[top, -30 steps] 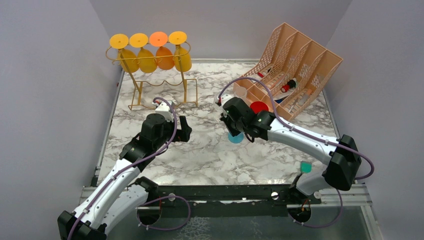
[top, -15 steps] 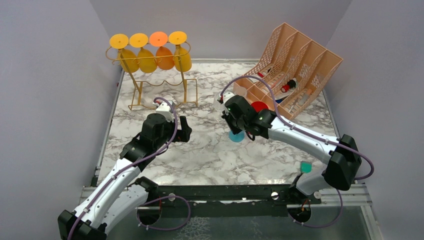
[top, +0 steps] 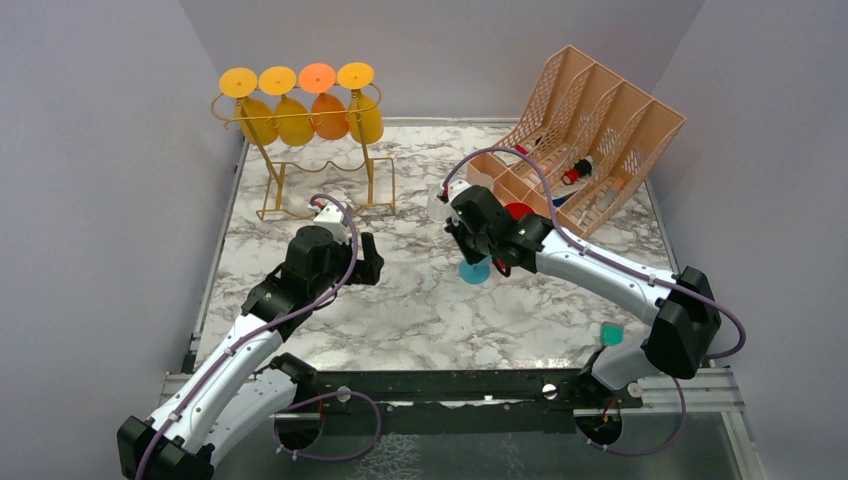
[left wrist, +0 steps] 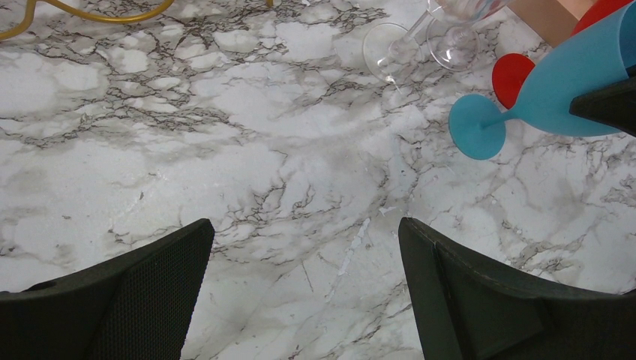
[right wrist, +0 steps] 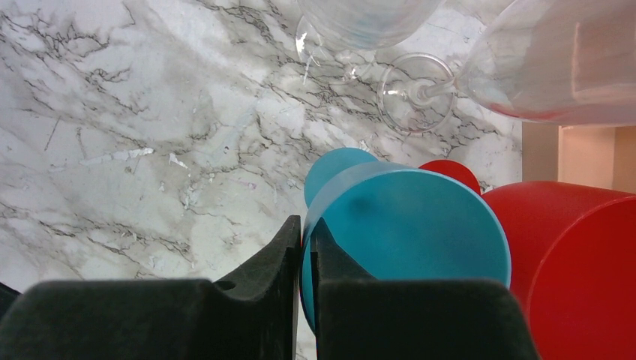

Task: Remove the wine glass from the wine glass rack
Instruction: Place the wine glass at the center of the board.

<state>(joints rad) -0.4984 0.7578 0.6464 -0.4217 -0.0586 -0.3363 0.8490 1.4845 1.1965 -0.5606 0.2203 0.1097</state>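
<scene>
From above, the thin gold wire wine glass rack (top: 272,178) stands far left on the marble table (top: 420,310). The left wrist camera shows the left gripper (left wrist: 306,236) gaping wide over marble. The right wrist camera shows the right gripper (right wrist: 305,236) pinching an upright blue plastic wine glass (right wrist: 405,225) by its rim.

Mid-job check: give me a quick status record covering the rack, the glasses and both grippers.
rack: thin gold wire wine glass rack, back left of the marble table
on rack: four yellow and orange wine glasses, hanging upside down
left gripper: jaws open, empty, over bare marble
right gripper: jaws pinch the rim of the blue plastic wine glass, which is upright
nearby: red plastic glass, two clear glasses, peach lattice file organizer
</scene>
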